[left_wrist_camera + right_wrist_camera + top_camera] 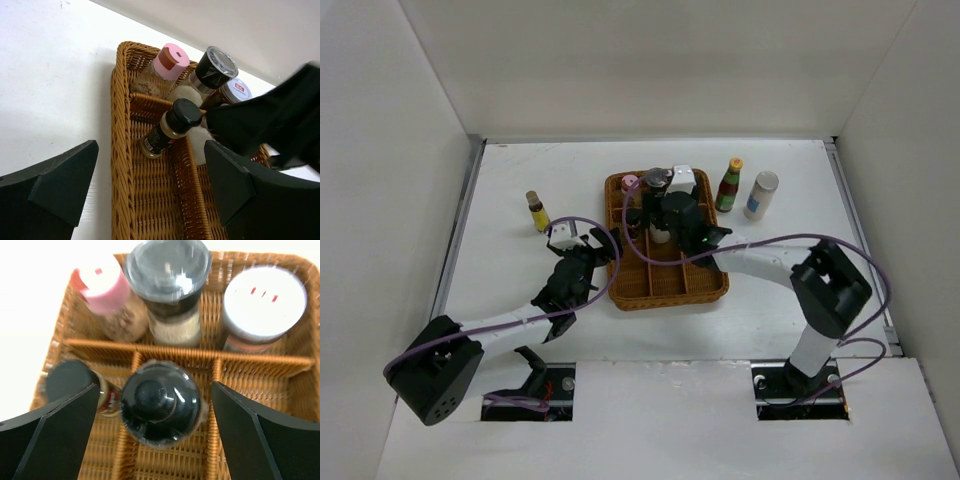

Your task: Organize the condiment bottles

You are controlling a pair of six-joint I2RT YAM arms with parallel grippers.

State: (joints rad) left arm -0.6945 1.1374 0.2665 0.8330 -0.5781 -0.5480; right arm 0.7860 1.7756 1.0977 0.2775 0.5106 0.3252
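Note:
My right gripper [665, 226] hangs over the wicker tray [620, 275]. In the right wrist view its jaws [154, 407] are open on either side of an upright black-topped bottle [161, 390], with a gap on each side. A small black-capped dark bottle [167, 130] leans in the left compartment beside it. In the back row stand a pink-lidded jar [102, 282], a black-capped grinder [168, 270] and a white-lidded jar [263, 300]. My left gripper [582, 262] is open and empty at the tray's left rim [120, 150].
A yellow-labelled brown bottle [537, 211] stands on the table left of the tray. A yellow-capped red-green bottle [729, 185] and a white shaker [760, 195] stand to the tray's right. The tray's front right compartment holds nothing. White walls enclose the table.

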